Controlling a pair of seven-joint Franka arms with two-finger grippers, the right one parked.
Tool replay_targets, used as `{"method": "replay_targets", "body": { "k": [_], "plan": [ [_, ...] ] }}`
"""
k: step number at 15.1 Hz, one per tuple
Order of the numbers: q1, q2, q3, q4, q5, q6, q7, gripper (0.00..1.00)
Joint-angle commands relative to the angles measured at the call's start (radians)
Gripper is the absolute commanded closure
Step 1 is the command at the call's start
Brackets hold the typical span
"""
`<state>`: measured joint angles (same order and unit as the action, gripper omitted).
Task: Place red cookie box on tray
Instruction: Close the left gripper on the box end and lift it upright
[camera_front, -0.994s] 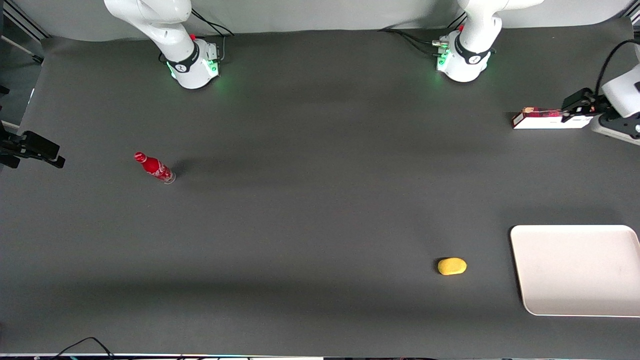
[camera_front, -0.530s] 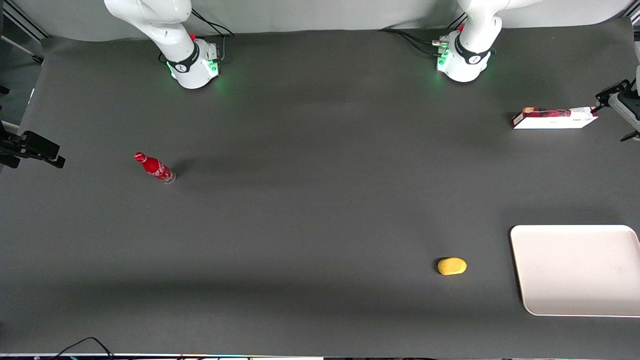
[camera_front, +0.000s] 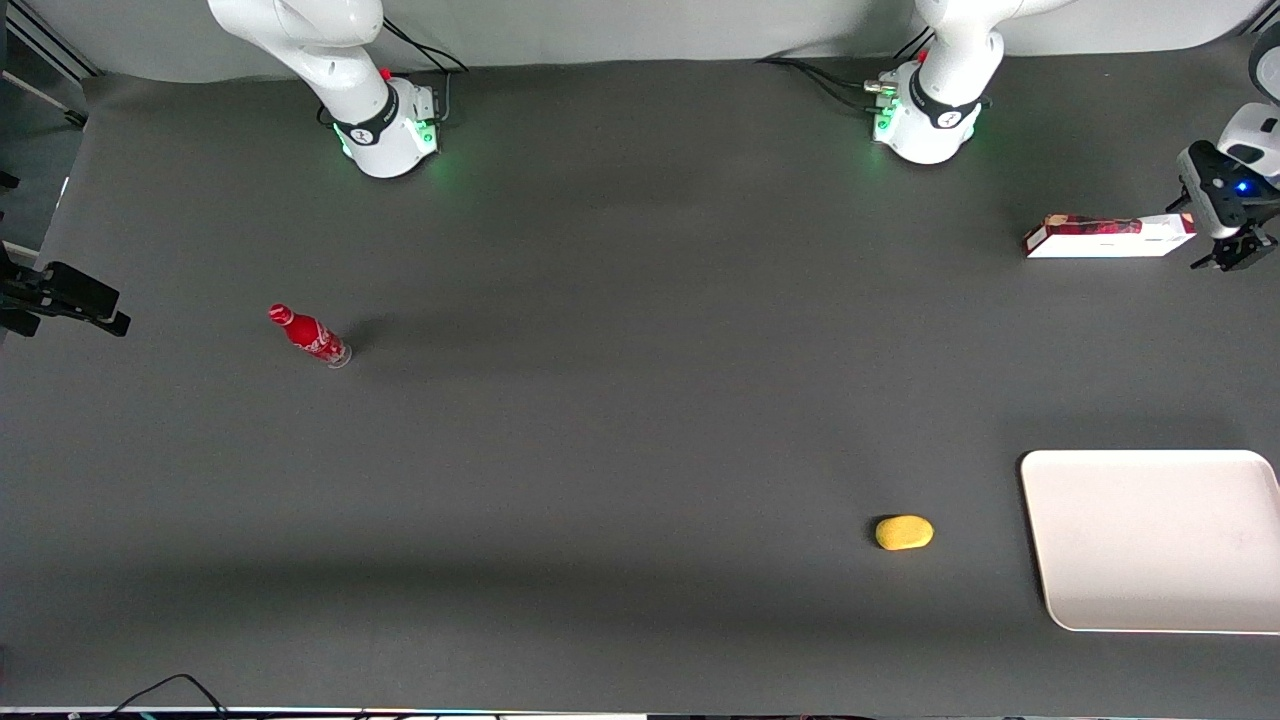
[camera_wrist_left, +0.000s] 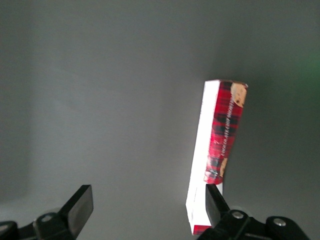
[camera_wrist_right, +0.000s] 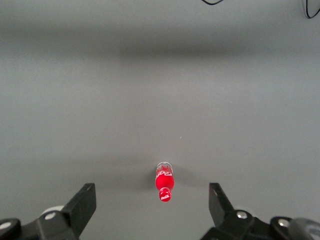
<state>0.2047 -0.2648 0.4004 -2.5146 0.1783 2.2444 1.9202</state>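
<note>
The gripper, fingers spread, waits at right frame edge; center it over the red cookie box before closing.

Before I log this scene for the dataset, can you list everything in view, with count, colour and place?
Cookie box: one, dark red with white edges, standing on its long edge on the table at the working arm's end, farther from the front camera than the tray.
Tray: one, off-white, flat on the table at the working arm's end.
Yellow lump: one, beside the tray.
Bottle: one, red, toward the parked arm's end.
Table: one, dark grey cover.
Gripper: one, black fingers open, beside the cookie box's end, holding nothing.
</note>
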Motion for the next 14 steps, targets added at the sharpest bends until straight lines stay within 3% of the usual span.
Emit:
{"method": "replay_targets", "body": {
  "k": [1, 6, 14],
  "plan": [
    [0.047, -0.033, 0.008, -0.072, 0.013, 0.046, 0.117, 0.00],
    [0.094, 0.067, 0.052, -0.190, 0.012, 0.292, 0.177, 0.00],
    [0.105, 0.110, 0.163, -0.271, 0.007, 0.350, 0.286, 0.00]
  ]
}}
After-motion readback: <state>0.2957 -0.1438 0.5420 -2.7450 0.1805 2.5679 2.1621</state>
